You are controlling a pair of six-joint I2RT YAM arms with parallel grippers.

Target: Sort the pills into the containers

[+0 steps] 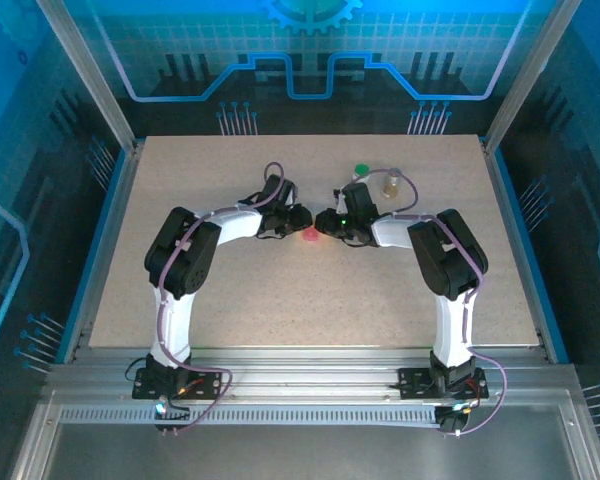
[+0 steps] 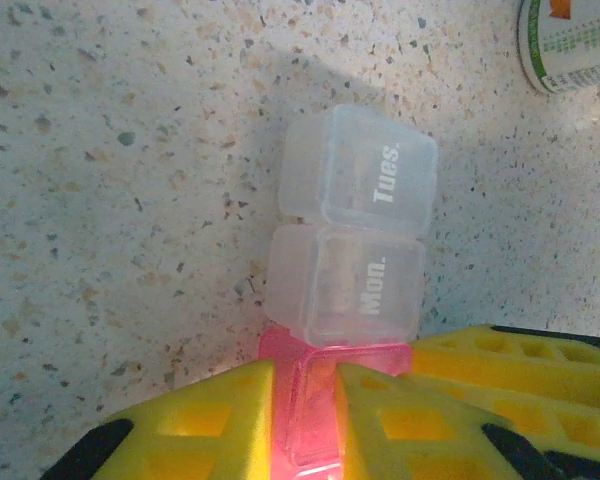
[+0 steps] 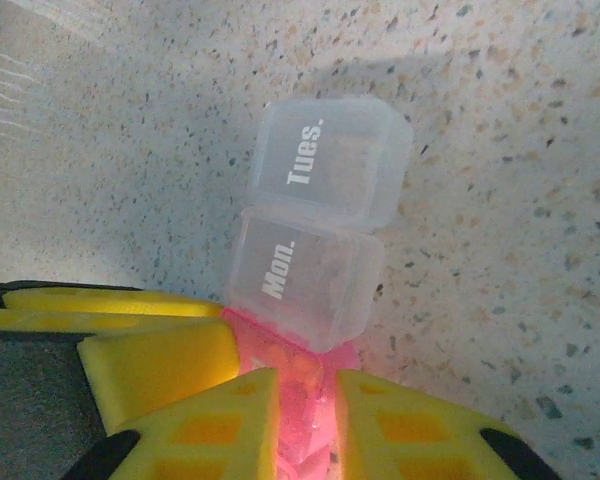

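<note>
On pill box (image 2: 350, 290) pink end: left gripper (image 2: 307, 378) part open, right gripper (image 3: 308, 382) part open too. Likely best: left braces, right lifts lid gently.

Count, containers: 3 in all
- 1 white bottle with green cap (image 1: 361, 170)
- 1 amber vial (image 1: 391, 183)
- 1 pill box (image 2: 350, 250)

The bottle and the vial both stand toward the far edge of the surface (image 1: 280, 300).

Compartments of the pill box in view: 3, in one row
- 1 pink compartment (image 2: 320, 385)
- 2 clear compartments, one lettered "Mon." (image 2: 345, 285), one lettered "Tues." (image 2: 360, 170)

Pills: faint shapes behind the cloudy lids, number cannot be told.

Arms: 2. Grippers: 2, the left gripper (image 2: 308, 400) and the right gripper (image 3: 308, 410). Yellow fingers (image 3: 210, 430): 2 per gripper, 4 in all
</note>
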